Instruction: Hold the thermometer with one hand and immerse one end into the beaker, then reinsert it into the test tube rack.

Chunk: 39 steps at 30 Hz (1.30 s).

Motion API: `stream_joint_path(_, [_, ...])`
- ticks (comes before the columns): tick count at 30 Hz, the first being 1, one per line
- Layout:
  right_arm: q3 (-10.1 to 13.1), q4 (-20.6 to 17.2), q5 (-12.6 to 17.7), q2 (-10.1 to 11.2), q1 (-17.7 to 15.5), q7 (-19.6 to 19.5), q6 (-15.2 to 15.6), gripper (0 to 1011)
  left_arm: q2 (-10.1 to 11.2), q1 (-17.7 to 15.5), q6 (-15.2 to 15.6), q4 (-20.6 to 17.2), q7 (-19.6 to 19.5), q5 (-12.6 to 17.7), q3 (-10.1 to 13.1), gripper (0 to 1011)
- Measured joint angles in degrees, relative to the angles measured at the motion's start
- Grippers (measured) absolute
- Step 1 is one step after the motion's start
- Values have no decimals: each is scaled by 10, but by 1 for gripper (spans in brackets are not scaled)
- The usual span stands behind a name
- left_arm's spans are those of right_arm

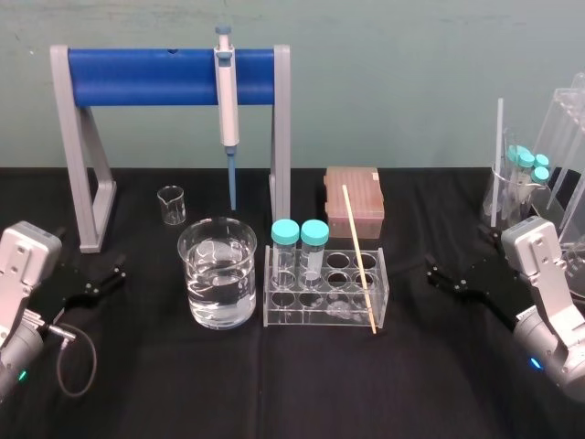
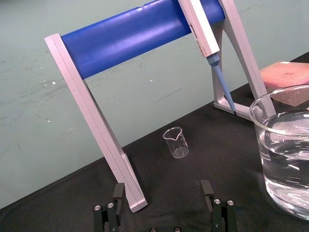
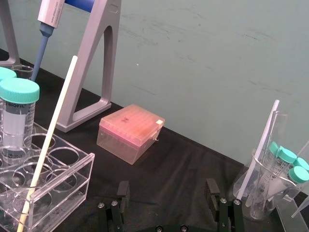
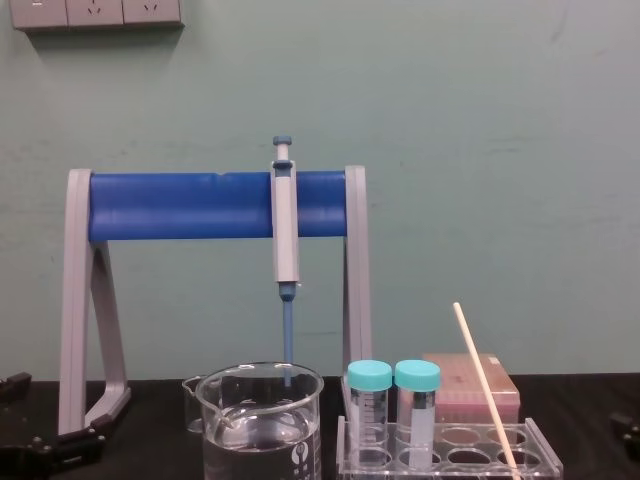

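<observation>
The thermometer (image 1: 359,259) is a thin cream rod standing slanted in a right-hand hole of the clear test tube rack (image 1: 326,291). It also shows in the right wrist view (image 3: 48,145) and the chest view (image 4: 485,385). Two teal-capped tubes (image 1: 300,233) stand in the rack's left holes. The large beaker (image 1: 218,272), part full of water, sits just left of the rack. My right gripper (image 1: 445,277) is moving, open, right of the rack, its fingers (image 3: 123,191) wide apart with nothing between them. My left gripper (image 1: 111,273) is open left of the beaker (image 2: 285,145).
A grey stand with a blue bar (image 1: 169,76) holds a grey-and-blue pipette (image 1: 226,110) behind the beaker. A small glass beaker (image 1: 171,204) sits under it. A pink box (image 1: 353,201) lies behind the rack. Glassware with teal-capped tubes (image 1: 526,178) crowds the far right.
</observation>
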Motion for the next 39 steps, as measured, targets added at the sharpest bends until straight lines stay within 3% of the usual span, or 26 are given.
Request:
stream_joint_path(5, [18, -7, 19, -1, -2, 18, -3, 1003, 0, 0, 0, 0, 0, 0, 0, 1004])
stream_joint_path(10, [41, -29, 57, 7, -2, 56, 6, 1003, 0, 0, 0, 0, 0, 0, 0, 1004])
stream_joint_path(11, [51, -45, 83, 16, 0, 89, 19, 1003, 0, 0, 0, 0, 0, 0, 0, 1004])
stream_joint_path(13, [54, -51, 93, 20, 2, 102, 27, 1003, 0, 0, 0, 0, 0, 0, 0, 1004])
stream_joint_path(16, [70, -76, 142, 37, 16, 170, 64, 1003, 0, 0, 0, 0, 0, 0, 0, 1004])
stream_joint_path(23, [81, -80, 206, 35, 70, 266, 120, 1003, 0, 0, 0, 0, 0, 0, 0, 1004])
stream_joint_path(26, [75, -71, 219, 29, 95, 290, 149, 1003, 0, 0, 0, 0, 0, 0, 0, 1004])
stream_joint_path(33, [13, -13, 215, 10, 195, 322, 268, 1003, 0, 0, 0, 0, 0, 0, 0, 1004])
stream_joint_path(39, [-29, 36, 211, -5, 248, 344, 320, 1003, 0, 0, 0, 0, 0, 0, 0, 1004])
